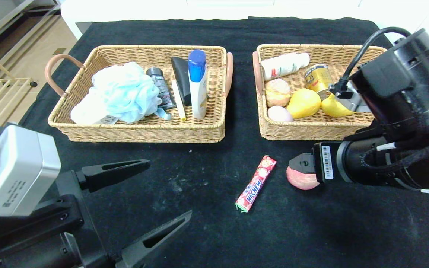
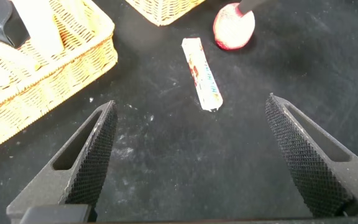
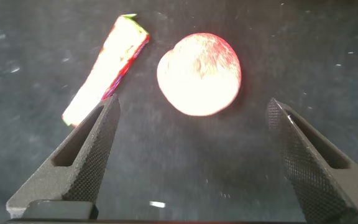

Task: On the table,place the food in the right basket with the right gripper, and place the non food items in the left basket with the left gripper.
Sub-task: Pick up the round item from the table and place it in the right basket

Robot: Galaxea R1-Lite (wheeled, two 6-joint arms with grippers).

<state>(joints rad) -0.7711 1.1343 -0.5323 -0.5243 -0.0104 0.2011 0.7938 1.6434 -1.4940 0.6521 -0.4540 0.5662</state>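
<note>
A red Hi-Chew candy stick (image 1: 256, 184) (image 2: 202, 71) (image 3: 104, 68) lies on the black table in front of the two baskets. Just right of it sits a round pink-red fruit (image 1: 301, 180) (image 2: 234, 26) (image 3: 199, 73). My right gripper (image 3: 192, 102) hangs open directly over the fruit, fingers either side of it and apart from it; in the head view its finger (image 1: 301, 162) covers the fruit's top. My left gripper (image 1: 169, 188) (image 2: 191, 99) is open and empty near the front left, short of the candy.
The left wicker basket (image 1: 143, 133) holds a blue bath pouf (image 1: 123, 91), a blue-capped white bottle (image 1: 197, 83) and dark tubes. The right wicker basket (image 1: 304, 131) holds a can (image 1: 317, 76), yellow fruits (image 1: 304, 103), a bun and a white bottle.
</note>
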